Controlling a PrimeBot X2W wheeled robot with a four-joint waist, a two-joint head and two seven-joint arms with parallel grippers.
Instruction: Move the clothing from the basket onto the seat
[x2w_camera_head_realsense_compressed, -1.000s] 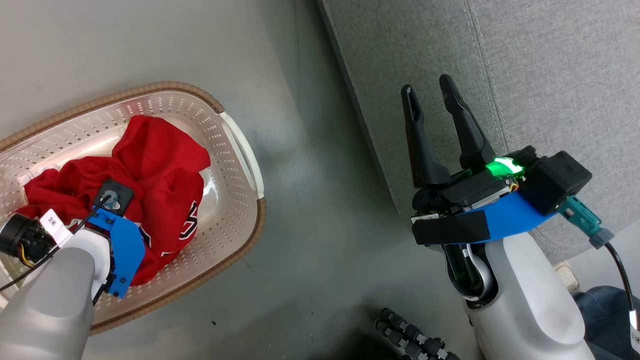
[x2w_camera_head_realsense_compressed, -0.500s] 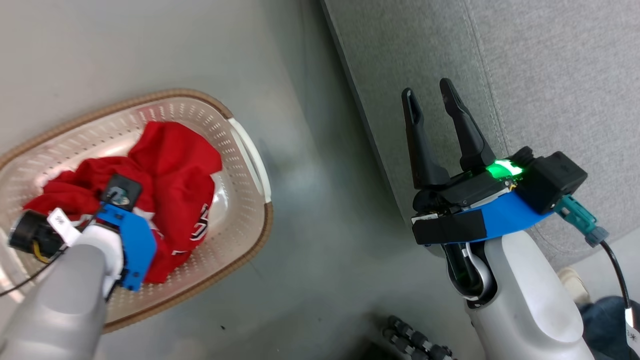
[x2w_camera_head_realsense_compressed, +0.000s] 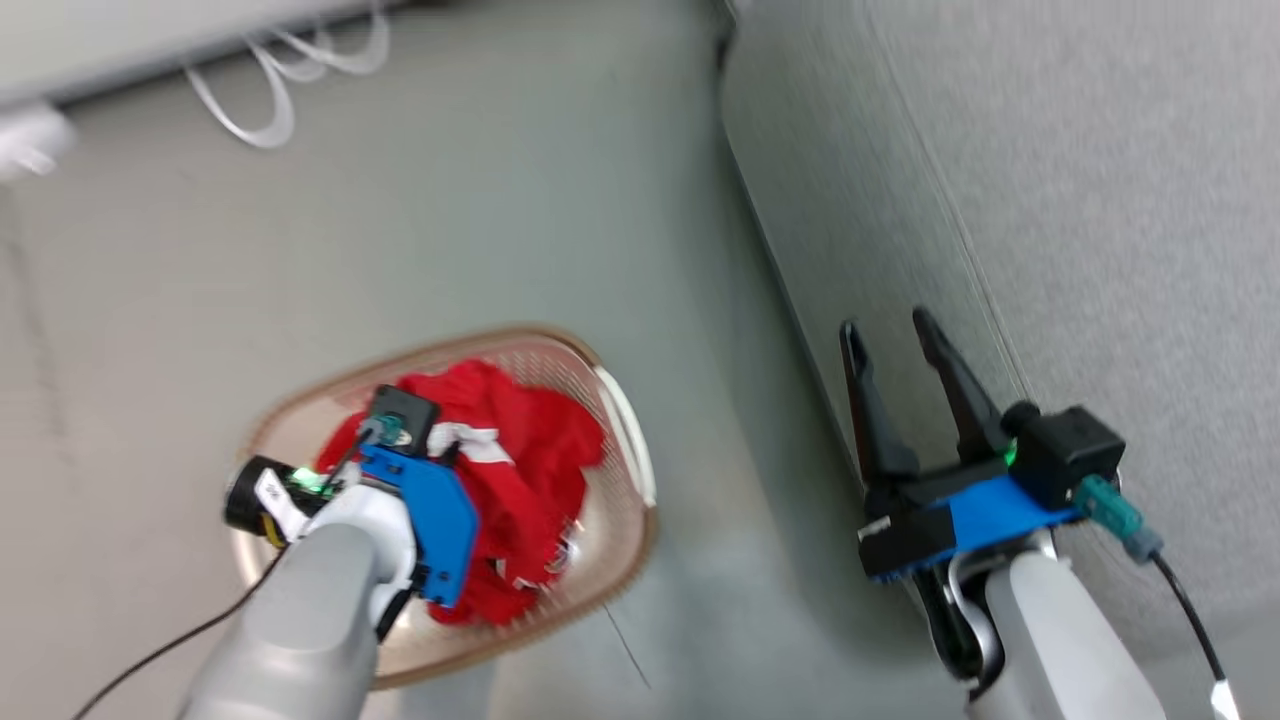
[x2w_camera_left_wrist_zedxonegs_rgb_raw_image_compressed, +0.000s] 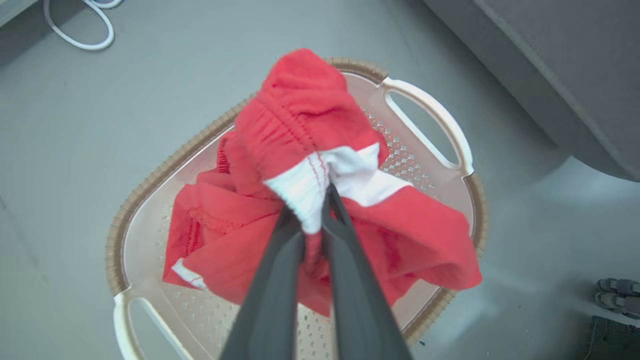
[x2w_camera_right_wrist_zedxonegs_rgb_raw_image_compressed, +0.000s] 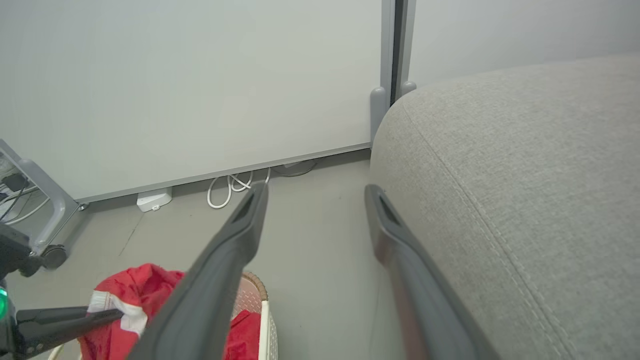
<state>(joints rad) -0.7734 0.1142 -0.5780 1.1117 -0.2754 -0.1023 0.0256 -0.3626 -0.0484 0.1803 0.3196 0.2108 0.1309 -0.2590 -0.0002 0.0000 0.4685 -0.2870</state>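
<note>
Left gripper (x2w_camera_left_wrist_zedxonegs_rgb_raw_image_compressed: 317, 210): we pinch the clothing (x2w_camera_left_wrist_zedxonegs_rgb_raw_image_compressed: 300, 120) at its white waistband, to lift it from the basket (x2w_camera_left_wrist_zedxonegs_rgb_raw_image_compressed: 150, 175) | right gripper (x2w_camera_right_wrist_zedxonegs_rgb_raw_image_compressed: 316, 192): wide, empty, beside the seat (x2w_camera_right_wrist_zedxonegs_rgb_raw_image_compressed: 525, 175), probably spare.

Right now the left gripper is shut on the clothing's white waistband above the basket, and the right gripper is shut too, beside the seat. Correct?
One slip: the right gripper is open, nothing between its fingers, as the right wrist view shows. The rest holds: the left gripper is shut on the clothing above the basket, the seat alongside.
</note>
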